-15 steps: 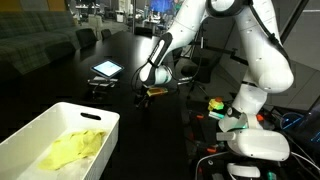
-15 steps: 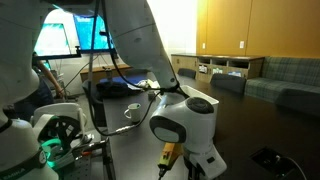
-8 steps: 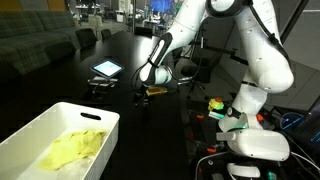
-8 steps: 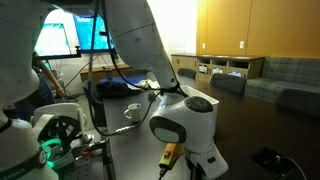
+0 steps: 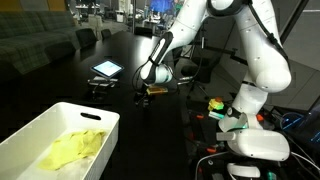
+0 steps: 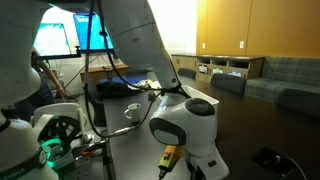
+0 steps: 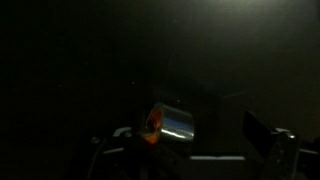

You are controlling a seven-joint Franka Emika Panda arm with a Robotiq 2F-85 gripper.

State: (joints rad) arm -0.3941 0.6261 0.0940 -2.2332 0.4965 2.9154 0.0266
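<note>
Below the gripper (image 5: 143,96), at six o'clock, jaws wide, an orange-ended cylinder (image 7: 166,124) may roll away if clipped.

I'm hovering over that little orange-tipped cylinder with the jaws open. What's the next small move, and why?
Probably ease straight down a touch. The gripper looks open and empty, and in the wrist view the orange-tipped cylinder lies on the dark table close below it, seemingly not yet between the fingers. The view is dim, so go slowly.
</note>
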